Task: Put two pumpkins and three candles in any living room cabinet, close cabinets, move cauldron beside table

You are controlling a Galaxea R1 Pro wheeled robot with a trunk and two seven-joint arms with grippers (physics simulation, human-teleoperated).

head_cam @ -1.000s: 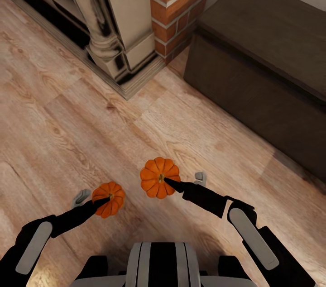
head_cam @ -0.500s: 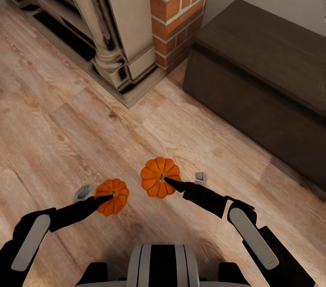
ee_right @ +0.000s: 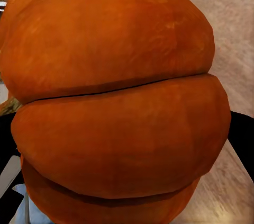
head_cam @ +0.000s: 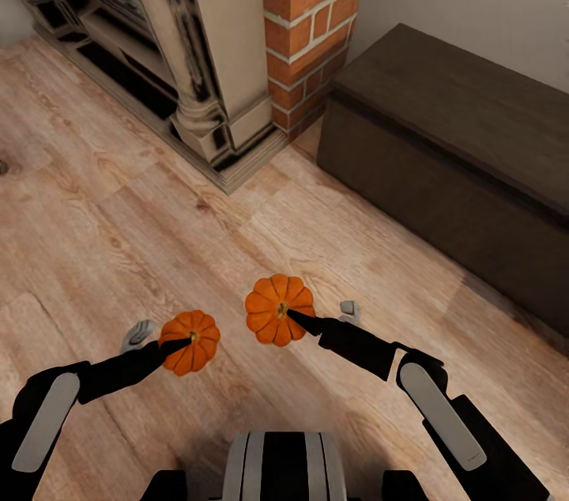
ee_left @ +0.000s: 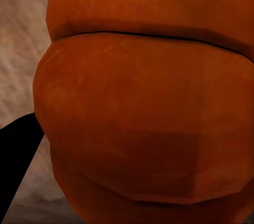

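Wood floor (head_cam: pixel 103 240) spans the head view. Dark-brown cabinet (head_cam: pixel 442 145) stands at the far right against the wall, fronts shut, beside a brick column (head_cam: pixel 304 19) and a fireplace surround (head_cam: pixel 182 50). Left gripper (head_cam: pixel 178 343) is clamped on the left pumpkin (head_cam: pixel 190 339) (close up: (ee_left: pixel 148 107)). Right gripper (head_cam: pixel 294 317) is clamped on the right pumpkin (head_cam: pixel 276 307) (close up: (ee_right: pixel 116 97)). Both pumpkins are held above the floor, well apart from the cabinet
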